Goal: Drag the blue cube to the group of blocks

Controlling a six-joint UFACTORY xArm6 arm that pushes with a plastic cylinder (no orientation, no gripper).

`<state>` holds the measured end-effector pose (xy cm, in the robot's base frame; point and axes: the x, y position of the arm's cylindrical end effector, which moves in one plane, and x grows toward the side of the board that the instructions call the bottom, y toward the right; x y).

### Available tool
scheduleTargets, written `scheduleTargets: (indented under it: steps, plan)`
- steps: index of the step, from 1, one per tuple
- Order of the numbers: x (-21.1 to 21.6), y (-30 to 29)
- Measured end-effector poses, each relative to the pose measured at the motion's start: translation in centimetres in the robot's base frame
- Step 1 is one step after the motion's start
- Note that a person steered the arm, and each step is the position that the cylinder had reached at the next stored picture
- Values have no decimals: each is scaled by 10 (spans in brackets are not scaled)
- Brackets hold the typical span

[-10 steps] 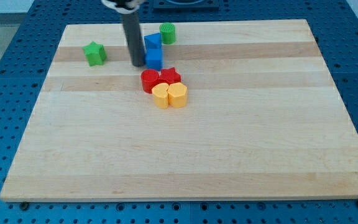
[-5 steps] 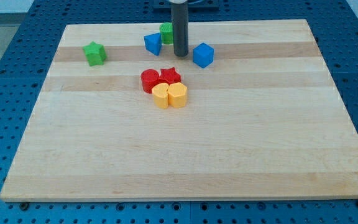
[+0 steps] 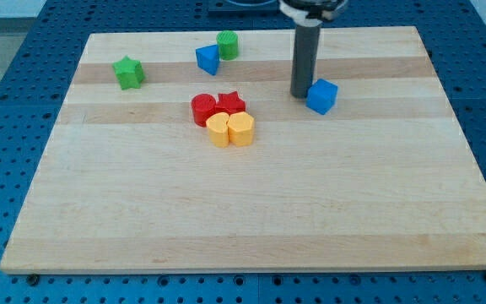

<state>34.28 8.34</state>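
One tip (image 3: 300,94), with no jaws to open or close, is set against the blue cube (image 3: 321,95) at its nine o'clock. The group of blocks (image 3: 224,119) lies well apart at eight o'clock. The cube is judged light, rigid and slippery; it is best pushed from its three o'clock face.

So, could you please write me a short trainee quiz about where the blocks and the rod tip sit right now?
1. True or false: the blue cube touches the red-and-yellow group.
2. My tip is on which side of the blue cube? A) view's left B) view's right C) view's bottom
3. Fill in: the green cylinder sits beside a ____ block.

Key: 1 false; 2 A; 3 blue.
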Motion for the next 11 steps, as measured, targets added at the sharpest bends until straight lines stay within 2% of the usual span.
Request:
scheduleTargets:
  steps: [2,5,7,9,10,11]
  plan:
    - [-4,73]
    - [14,63]
    - [0,92]
    - [3,164]
    - [17,157]
    - [17,102]
